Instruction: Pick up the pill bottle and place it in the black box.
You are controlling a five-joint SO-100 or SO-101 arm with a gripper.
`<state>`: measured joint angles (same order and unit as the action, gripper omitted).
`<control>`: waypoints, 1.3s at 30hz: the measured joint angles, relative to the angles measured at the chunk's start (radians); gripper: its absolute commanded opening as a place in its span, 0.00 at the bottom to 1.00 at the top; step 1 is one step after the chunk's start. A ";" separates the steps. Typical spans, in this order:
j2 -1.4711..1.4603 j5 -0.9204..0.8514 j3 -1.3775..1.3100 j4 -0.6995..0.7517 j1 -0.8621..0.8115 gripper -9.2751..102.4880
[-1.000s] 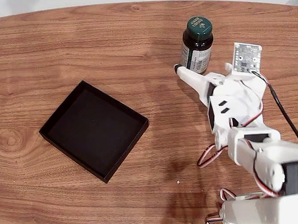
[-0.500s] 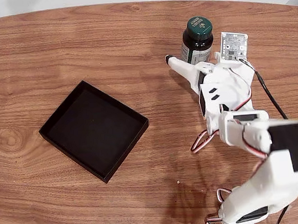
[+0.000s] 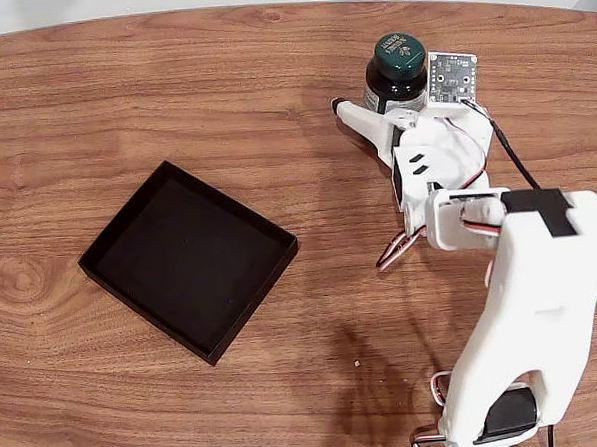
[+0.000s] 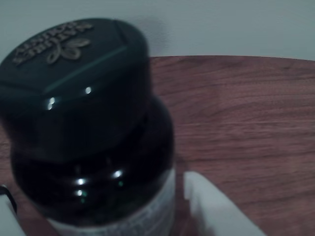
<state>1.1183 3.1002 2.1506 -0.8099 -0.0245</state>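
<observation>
Your arm rises from its base at the lower right of the fixed view, folds at a white elbow block, and reaches up toward the far right part of the bench (image 3: 171,90). The jaws (image 3: 372,104) sit right at the pill bottle (image 3: 395,73), and they are spread: one white finger (image 3: 358,120) pokes out to the bottle's left, while the other side lies behind the bottle under the small circuit board (image 3: 452,78) on the wrist. You cannot tell from either view whether the fingers touch the glass yet.

In the wrist view the pill bottle (image 4: 83,123) looms close, upright, its dark green cap with pale lettering toward you and a strip of white label at the bottom edge. A white fingertip (image 4: 216,209) stands just right of it, with a thin gap of wood grain between them; a sliver of white shows at the lower left corner.

The black box (image 3: 188,259) lies well apart, left of centre in the fixed view, turned at an angle, its floor bare. Red and white wires (image 3: 400,248) loop below the wrist. Open wood lies between the bottle and the box
</observation>
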 measured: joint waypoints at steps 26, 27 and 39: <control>-0.155 -0.029 -0.172 -0.072 0.064 0.31; -0.155 -0.032 -0.160 -0.083 0.067 0.31; 0.051 -0.061 0.117 -0.140 0.117 0.29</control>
<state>1.1689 3.0388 2.2672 -0.9495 0.0920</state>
